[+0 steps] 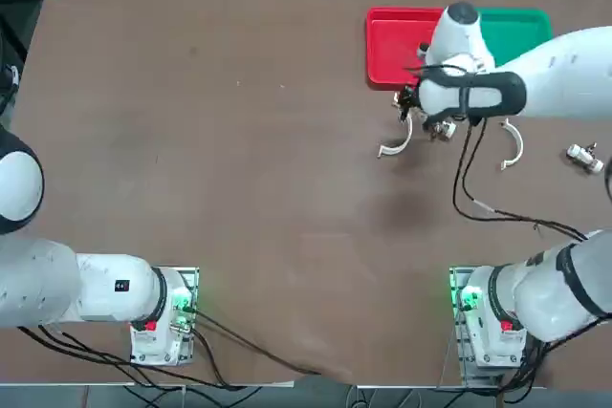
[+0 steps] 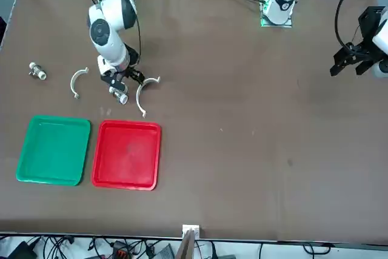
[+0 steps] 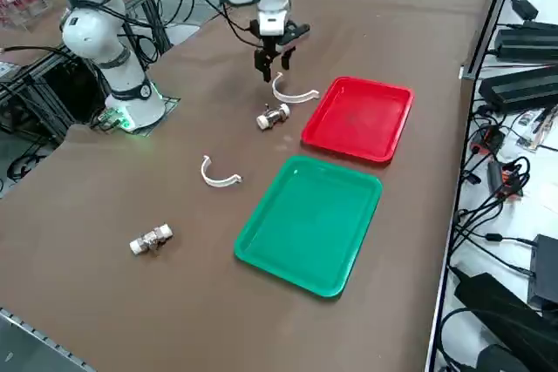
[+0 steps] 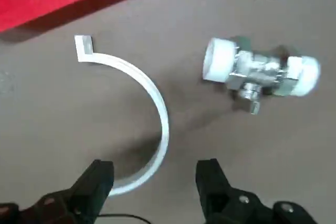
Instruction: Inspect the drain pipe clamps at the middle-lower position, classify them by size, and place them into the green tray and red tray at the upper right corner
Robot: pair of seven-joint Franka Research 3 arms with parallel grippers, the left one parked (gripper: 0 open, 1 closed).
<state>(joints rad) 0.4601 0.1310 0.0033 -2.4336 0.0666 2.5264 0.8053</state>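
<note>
My right gripper (image 4: 155, 179) hangs low over the table, open, its two fingers above one end of a white C-shaped drain pipe clamp (image 4: 157, 109) without gripping it. This clamp (image 2: 139, 95) lies just in front of the red tray (image 2: 126, 154). A second white clamp (image 2: 74, 81) rests apart on the table, near the green tray (image 2: 53, 150). From the right side, the gripper (image 3: 274, 65) stands over the first clamp (image 3: 292, 98); the second clamp (image 3: 216, 179) lies beside the green tray (image 3: 309, 219). Both trays hold nothing.
A stubby silver fitting (image 4: 260, 72) lies close beside the clamp below the gripper, also shown as the fitting (image 3: 273, 117) in the right side view. Another silver fitting (image 3: 151, 239) sits farther out toward the table's right edge. The arm's black cable (image 1: 478, 203) trails over the table.
</note>
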